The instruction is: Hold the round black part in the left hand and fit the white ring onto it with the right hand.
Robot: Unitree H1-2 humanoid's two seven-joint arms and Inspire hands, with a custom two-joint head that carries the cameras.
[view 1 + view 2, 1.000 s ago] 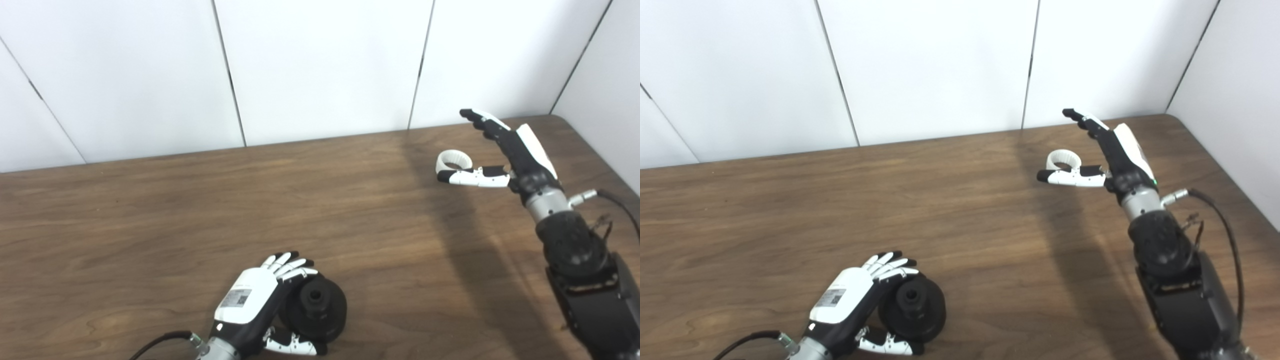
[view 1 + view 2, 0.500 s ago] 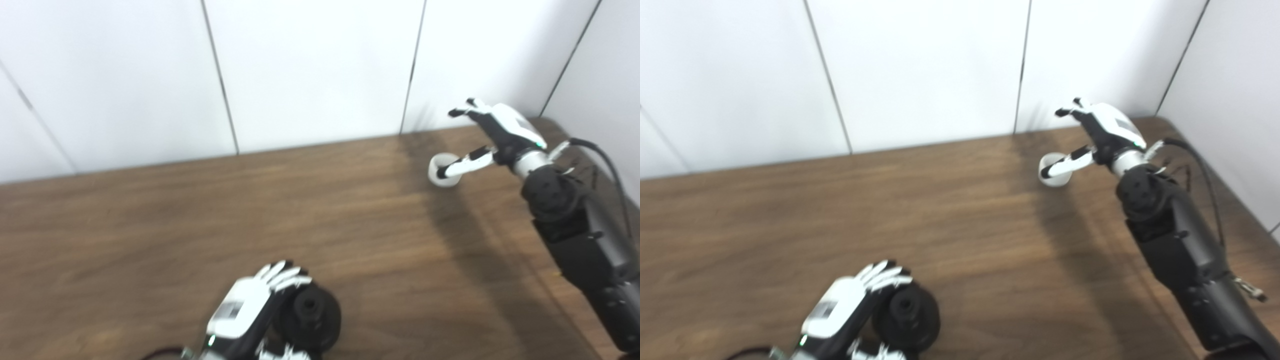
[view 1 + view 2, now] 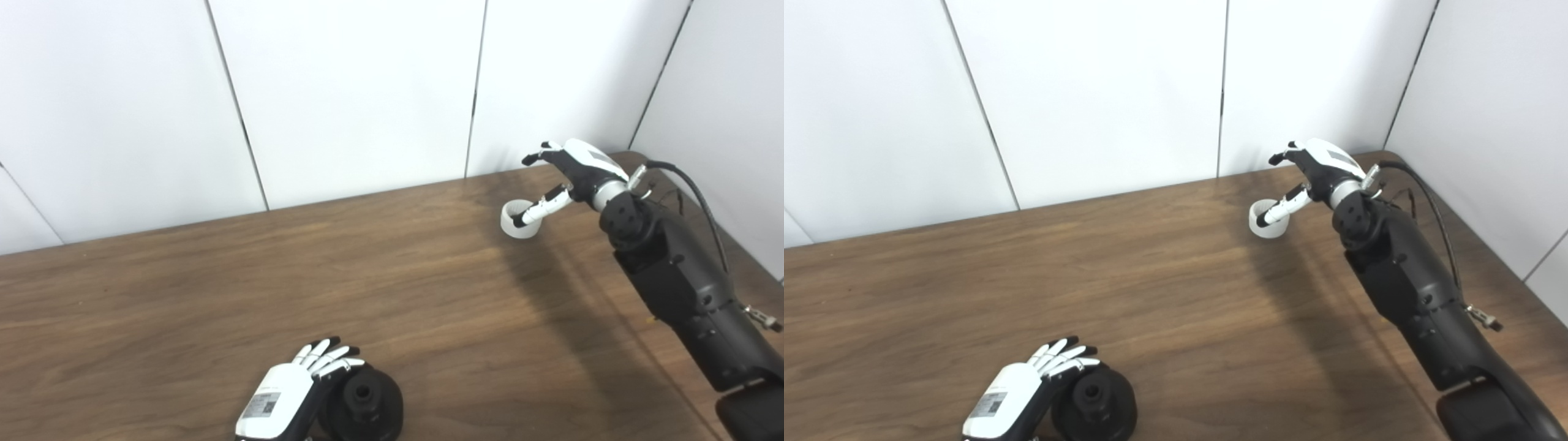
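Observation:
The round black part (image 3: 367,401), a disc with a raised hub, rests on the wooden table (image 3: 245,275) at the bottom edge. My left hand (image 3: 288,398) wraps its left side with the fingers curled over the rim; the thumb is cut off by the frame. The white ring (image 3: 508,222) lies on the table at the far right. My right hand (image 3: 579,171) hovers just right of the ring, open. Its thumb (image 3: 542,208) reaches across the ring's opening, while the other fingers arch above, apart from the ring.
White wall panels (image 3: 367,92) stand right behind the table's far edge, close to the right hand. A black cable (image 3: 704,196) loops from the right wrist. The table's right corner (image 3: 1390,156) lies just past that hand.
The camera has swung up and to the right, shifting the whole picture. My right hand has turned and reached forward, so its thumb now lies across the ring. The left hand stays on the black part.

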